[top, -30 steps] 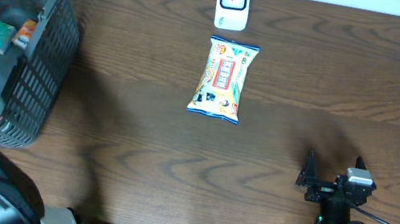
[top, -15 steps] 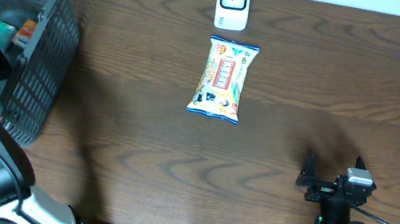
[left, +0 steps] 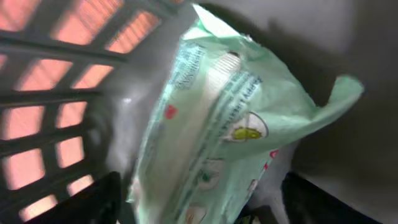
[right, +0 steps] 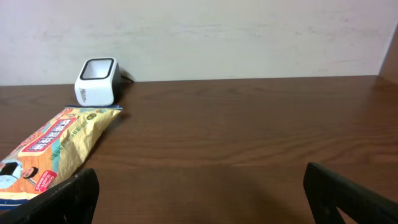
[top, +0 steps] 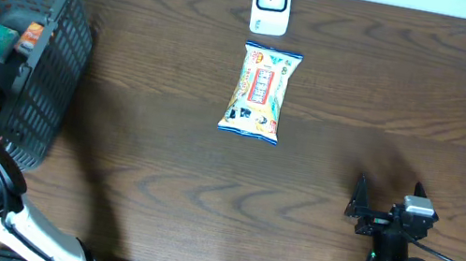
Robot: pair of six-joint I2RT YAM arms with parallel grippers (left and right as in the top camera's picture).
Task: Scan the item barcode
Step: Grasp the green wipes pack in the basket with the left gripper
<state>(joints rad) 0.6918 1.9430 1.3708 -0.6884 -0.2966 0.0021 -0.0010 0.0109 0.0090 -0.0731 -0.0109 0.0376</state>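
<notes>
Looking into the basket (top: 51, 72) at upper left, I see my left tool (left: 202, 196) open around a green packet (left: 211, 124); my right tool (right: 208, 196) is also open.

you get soft, even light from above in the overhead view; the dark wooden table (top: 314, 211) carries a pale sheen, and a faint, broad shadow lies beside the basket (top: 62, 17). your left wrist view is dim and slightly soft: the green packet's print can still be made out, and orange light glows through the mesh. your right wrist view is bright and sharp, with the wall (right: 249, 31) a little washed out.
</notes>
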